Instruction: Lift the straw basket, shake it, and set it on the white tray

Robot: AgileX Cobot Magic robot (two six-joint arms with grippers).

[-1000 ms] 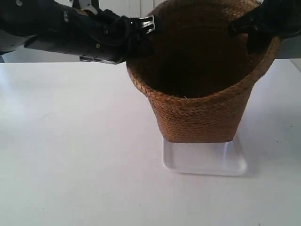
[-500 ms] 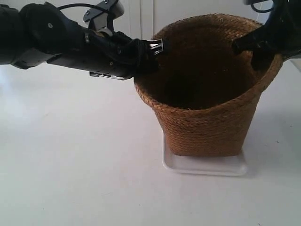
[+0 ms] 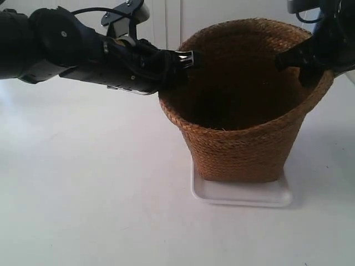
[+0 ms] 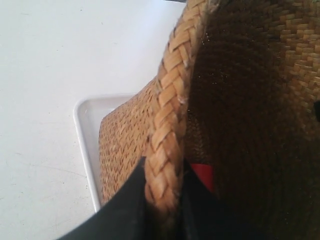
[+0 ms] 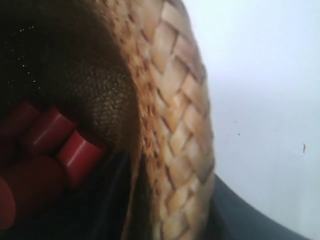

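Note:
The brown straw basket stands upright on the white tray, its base inside the tray's rim. The arm at the exterior view's left holds the basket's left rim; in the left wrist view my left gripper is shut on the braided rim, one finger outside, one inside. The tray shows under the basket there. The arm at the exterior view's right grips the right rim; my right gripper is shut on the braided rim. Red cylinders lie inside the basket.
A white tabletop spreads to the left of and in front of the tray. White cabinet doors stand behind the basket. A bit of red shows inside the basket in the left wrist view.
The basket came down from above the tray onto it over the last second, and both arms dropped with it. Since half a second ago it has barely moved.

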